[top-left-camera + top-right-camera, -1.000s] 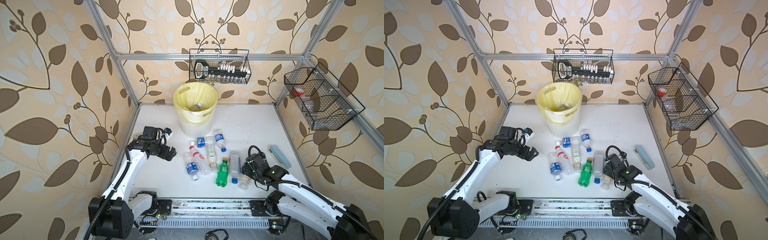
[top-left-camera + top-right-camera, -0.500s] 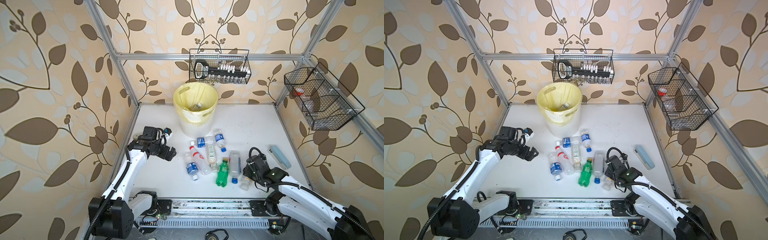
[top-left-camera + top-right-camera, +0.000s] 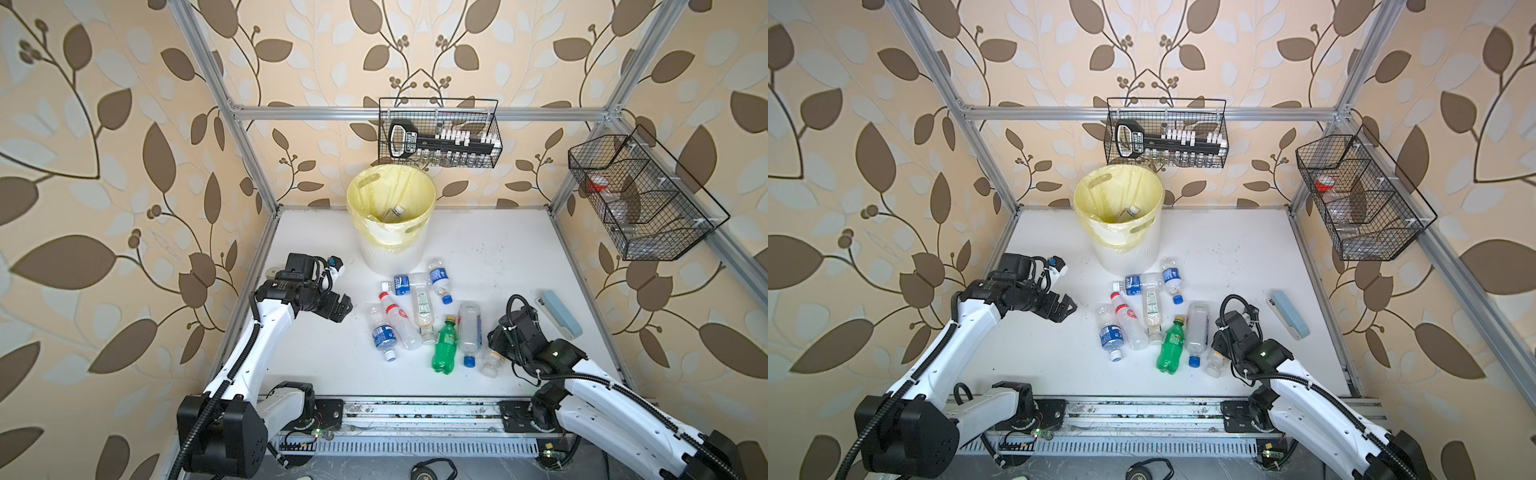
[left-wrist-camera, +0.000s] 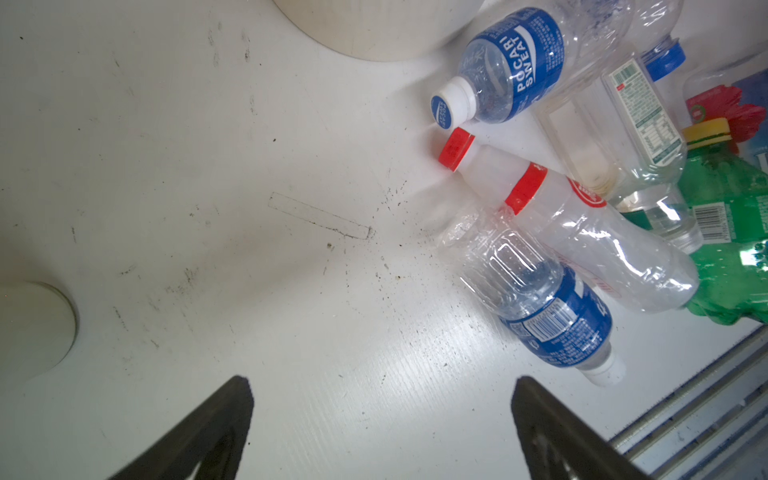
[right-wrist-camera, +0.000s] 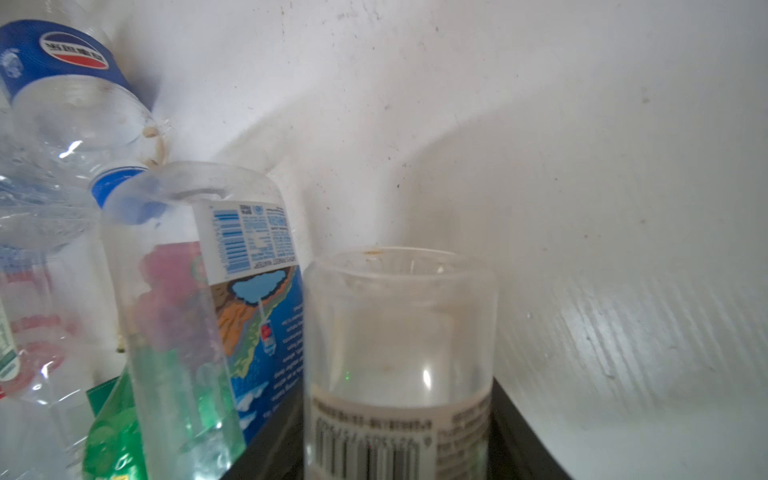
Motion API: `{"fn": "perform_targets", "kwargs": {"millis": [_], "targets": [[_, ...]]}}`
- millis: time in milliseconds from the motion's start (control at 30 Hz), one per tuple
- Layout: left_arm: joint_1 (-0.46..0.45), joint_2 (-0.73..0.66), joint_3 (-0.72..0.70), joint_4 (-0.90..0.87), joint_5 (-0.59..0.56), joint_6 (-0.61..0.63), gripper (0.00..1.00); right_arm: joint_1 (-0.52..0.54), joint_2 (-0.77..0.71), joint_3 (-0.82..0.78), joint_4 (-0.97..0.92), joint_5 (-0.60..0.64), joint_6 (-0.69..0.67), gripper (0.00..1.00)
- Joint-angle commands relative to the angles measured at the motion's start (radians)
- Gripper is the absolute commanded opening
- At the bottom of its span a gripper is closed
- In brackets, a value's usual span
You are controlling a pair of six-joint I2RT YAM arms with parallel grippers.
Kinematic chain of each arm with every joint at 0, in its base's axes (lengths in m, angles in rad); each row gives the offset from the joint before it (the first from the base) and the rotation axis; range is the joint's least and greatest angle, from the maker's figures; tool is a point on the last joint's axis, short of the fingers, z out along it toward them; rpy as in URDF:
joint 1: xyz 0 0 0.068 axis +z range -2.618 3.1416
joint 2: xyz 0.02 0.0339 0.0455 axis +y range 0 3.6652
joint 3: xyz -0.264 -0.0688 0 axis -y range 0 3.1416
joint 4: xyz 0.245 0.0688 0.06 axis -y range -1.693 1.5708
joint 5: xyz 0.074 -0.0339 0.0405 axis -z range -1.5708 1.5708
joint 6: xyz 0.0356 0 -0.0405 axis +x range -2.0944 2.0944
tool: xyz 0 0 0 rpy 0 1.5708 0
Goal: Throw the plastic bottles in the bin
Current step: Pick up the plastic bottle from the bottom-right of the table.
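Several plastic bottles (image 3: 422,307) lie in a heap on the white table in front of the bin (image 3: 390,249), a white ribbed pail with a yellow liner; one more bottle (image 3: 392,212) lies inside it. My right gripper (image 3: 495,353) is at the heap's front right corner. Its black fingers press both sides of a small clear bottle with a white barcode label (image 5: 399,332), which lies on the table (image 3: 1214,363). A clear blue-capped bottle (image 3: 469,332) and a green bottle (image 3: 444,347) lie right beside it. My left gripper (image 3: 338,309) hovers open and empty left of the heap, also seen in the left wrist view (image 4: 380,382).
Two black wire baskets hang on the walls, one at the back (image 3: 438,133) and one at the right (image 3: 640,199). A pale blue case (image 3: 559,313) lies right of my right gripper. A small white disc (image 3: 272,272) sits at the table's left edge. A metal rail (image 3: 415,411) runs along the front.
My right gripper's jaws have closed in on the small clear bottle. The left arm and the other bottles have not moved.
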Motion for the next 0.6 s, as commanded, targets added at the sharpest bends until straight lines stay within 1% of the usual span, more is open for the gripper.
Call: {"fn": "perform_targets", "kwargs": {"millis": [0, 200, 300, 567], "targets": [[0.014, -0.017, -0.007, -0.012, 0.024, 0.024, 0.99, -0.009, -0.025, 0.047, -0.055, 0.032, 0.0, 0.47], [0.017, -0.013, -0.004, -0.011, 0.026, 0.022, 0.99, -0.016, -0.034, 0.118, -0.088, 0.045, -0.031, 0.46], [0.021, -0.008, -0.005, -0.011, 0.025, 0.023, 0.99, -0.017, -0.037, 0.142, -0.07, 0.027, -0.049, 0.43], [0.023, -0.004, -0.006, -0.006, 0.028, 0.024, 0.99, -0.017, -0.042, 0.227, -0.009, 0.005, -0.077, 0.42]]}}
